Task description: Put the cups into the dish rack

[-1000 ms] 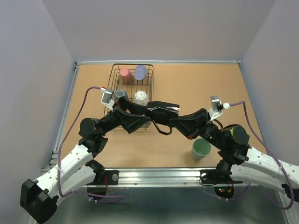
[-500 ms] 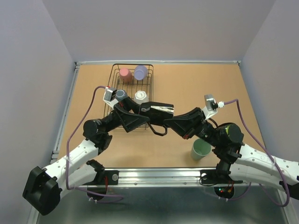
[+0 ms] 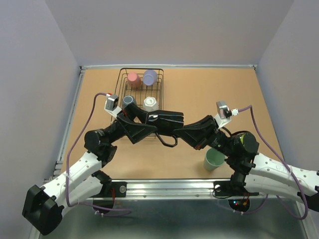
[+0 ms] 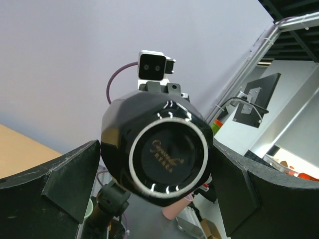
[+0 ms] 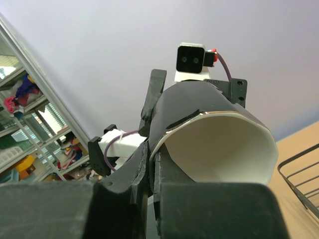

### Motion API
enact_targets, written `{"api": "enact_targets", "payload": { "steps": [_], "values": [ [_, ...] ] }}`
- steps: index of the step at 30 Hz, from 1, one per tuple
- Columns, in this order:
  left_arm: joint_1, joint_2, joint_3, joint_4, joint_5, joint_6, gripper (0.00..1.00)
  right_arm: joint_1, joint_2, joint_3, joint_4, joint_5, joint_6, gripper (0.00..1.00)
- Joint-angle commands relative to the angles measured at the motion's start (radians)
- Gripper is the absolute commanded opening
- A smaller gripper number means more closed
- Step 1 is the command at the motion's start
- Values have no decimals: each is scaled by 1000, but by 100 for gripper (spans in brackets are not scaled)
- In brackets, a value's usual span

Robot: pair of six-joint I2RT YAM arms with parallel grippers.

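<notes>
A black cup (image 3: 167,118) with a cream inside (image 5: 224,144) hangs in mid-air in front of the dish rack (image 3: 162,84). My right gripper (image 5: 152,169) is shut on its rim; in the top view that gripper (image 3: 185,128) meets the cup from the right. My left gripper (image 4: 159,167) stands open, its fingers (image 4: 65,179) on either side of the cup's round base (image 4: 168,152). A pink cup (image 3: 133,79), a lavender cup (image 3: 149,76), a dark cup (image 3: 129,101) and a white cup (image 3: 150,103) sit in the rack. A mint green cup (image 3: 214,159) stands on the table.
The mint cup stands under my right arm's wrist. A corner of the rack's wire (image 5: 299,184) shows at the right edge of the right wrist view. Purple cables (image 3: 84,124) loop beside both arms. Grey walls close the table on three sides.
My right arm has carried the black cup a little to the left, deeper between the left gripper's open fingers. The left wrist has shifted slightly.
</notes>
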Motion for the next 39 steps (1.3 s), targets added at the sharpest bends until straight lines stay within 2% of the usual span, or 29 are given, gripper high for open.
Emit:
{"api": "enact_targets", "payload": {
  "steps": [1,6,10,13,14,15,17,18,20,21,22,23,26,27,29,30,31,32,36,39],
  "values": [
    [-3,-62,83,-66,-48,97,99,3,6,12,110,5,-25,0],
    [-1,-94,99,-191,-98,150,99,2,46,26,87,-3,-36,0],
    [-1,-96,100,-213,-103,159,99,3,68,30,95,2,-42,0],
    [-1,-94,99,-218,-98,164,90,3,78,33,100,8,-48,0],
    [-3,-92,100,-221,-95,165,85,2,80,33,103,12,-48,1],
    [-3,-91,102,-224,-92,167,70,3,83,33,104,12,-48,0],
    [-3,-89,105,-225,-86,168,59,3,91,33,112,18,-50,0],
    [-4,-83,105,-224,-82,170,45,3,94,32,115,20,-50,0],
    [-4,-83,104,-227,-78,170,31,3,97,27,118,31,-48,1],
    [-3,-85,105,-231,-80,171,13,3,100,26,126,35,-48,0],
    [-3,-83,105,-234,-80,170,5,3,101,21,127,43,-47,0],
    [-3,-86,107,-238,-83,171,0,3,103,21,129,46,-47,1],
    [-3,-103,105,-271,-104,185,0,3,111,15,127,49,-48,1],
    [-3,-118,107,-293,-114,194,0,3,109,17,127,49,-50,6],
    [-3,-135,133,-375,-161,254,0,3,104,10,113,51,-61,21],
    [-3,-149,145,-471,-181,283,0,2,100,9,104,55,-65,37],
    [-3,-157,165,-513,-216,323,0,3,89,6,89,66,-73,46],
    [-3,-169,169,-576,-232,340,0,3,81,-2,81,72,-76,60],
    [-3,-187,176,-653,-288,372,0,3,49,-22,60,95,-84,77],
    [-3,-195,176,-693,-328,386,0,3,34,-29,40,124,-84,82]
  ]
}}
